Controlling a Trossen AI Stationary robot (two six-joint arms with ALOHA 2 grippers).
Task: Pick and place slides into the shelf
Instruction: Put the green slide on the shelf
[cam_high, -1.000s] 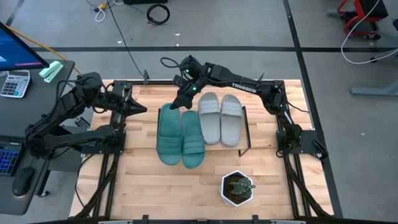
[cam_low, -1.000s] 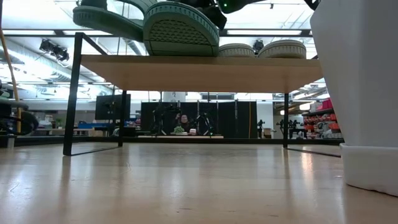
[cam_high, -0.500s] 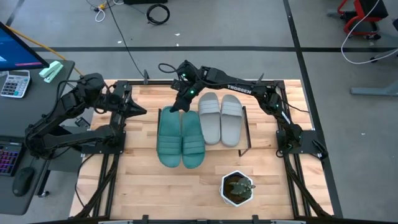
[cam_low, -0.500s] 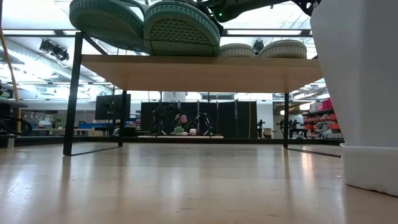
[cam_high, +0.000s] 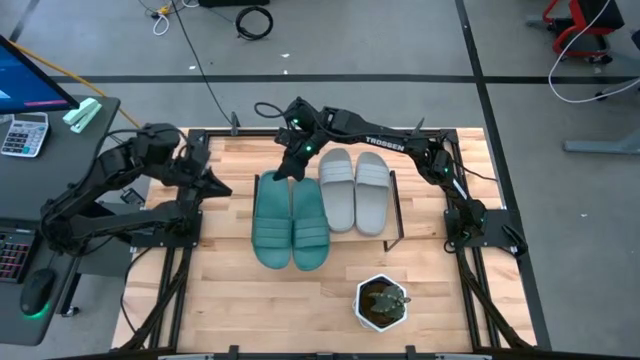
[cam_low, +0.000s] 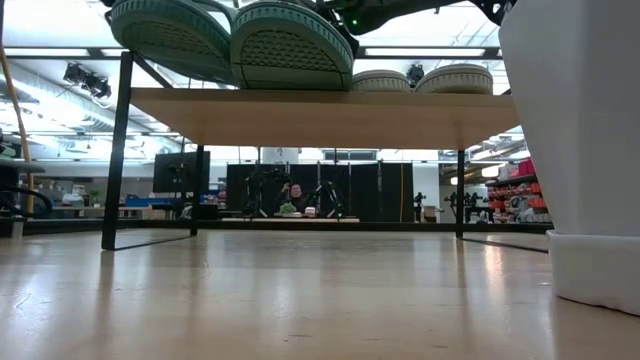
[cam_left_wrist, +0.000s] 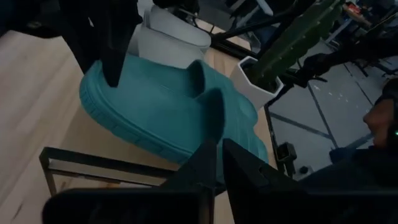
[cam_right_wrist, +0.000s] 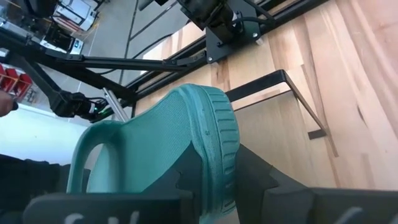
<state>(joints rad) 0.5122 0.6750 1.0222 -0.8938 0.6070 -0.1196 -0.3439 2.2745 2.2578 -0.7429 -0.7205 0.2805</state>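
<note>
From above: four slides on shelf (cam_high: 393, 212) — two teal, two grey. Right gripper (cam_high: 291, 166) at shelf's far edge, on heel of outer teal slide (cam_high: 270, 222); inner teal slide (cam_high: 310, 225) alongside, grey pair (cam_high: 354, 189) beside. Left gripper (cam_high: 218, 185) waits near desk's left edge, fingers nearly together, empty.

Low view: teal toes overhang shelf's near edge.

Right wrist: fingers (cam_right_wrist: 249, 177) pinch teal heel rim.

Likely last placement; next: release, lift clear without dragging the slide.

Robotics lab: taped concrete floor (cam_high: 400, 40), cables (cam_high: 254, 20), desk monitor (cam_high: 25, 80).
</note>
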